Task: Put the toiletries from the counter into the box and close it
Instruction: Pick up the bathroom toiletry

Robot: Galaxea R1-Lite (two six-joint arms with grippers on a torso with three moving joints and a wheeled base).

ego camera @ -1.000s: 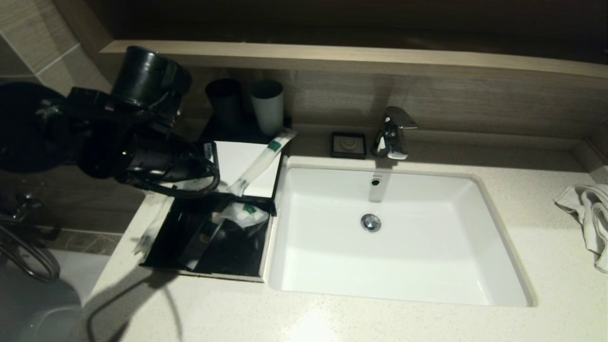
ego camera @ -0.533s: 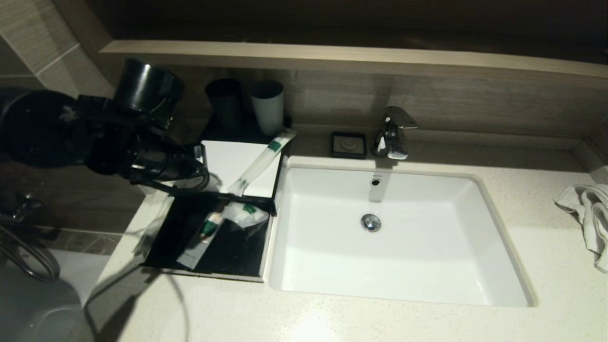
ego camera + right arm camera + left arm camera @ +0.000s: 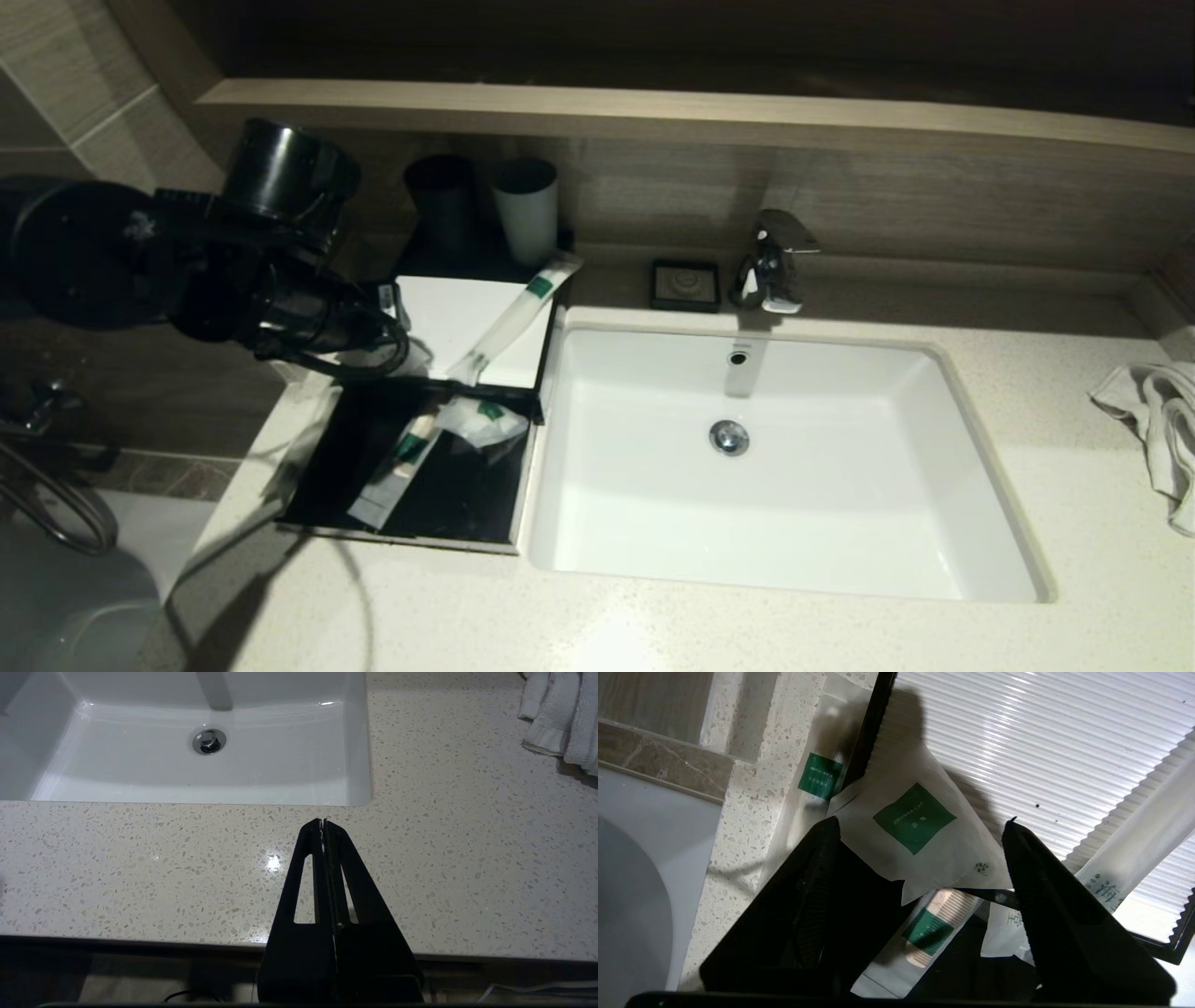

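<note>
Two sachets lie in the box's open drawer (image 3: 411,467) at the counter's (image 3: 653,625) left edge in my head view, a long sachet (image 3: 509,322) resting across the white panel. My left wrist view: left gripper (image 3: 920,826) spread wide, holding nothing, above a short pouch (image 3: 915,835) straddling the box's rim. My right wrist view: right gripper (image 3: 323,822) pressed closed, empty, at the counter's front edge.
</note>
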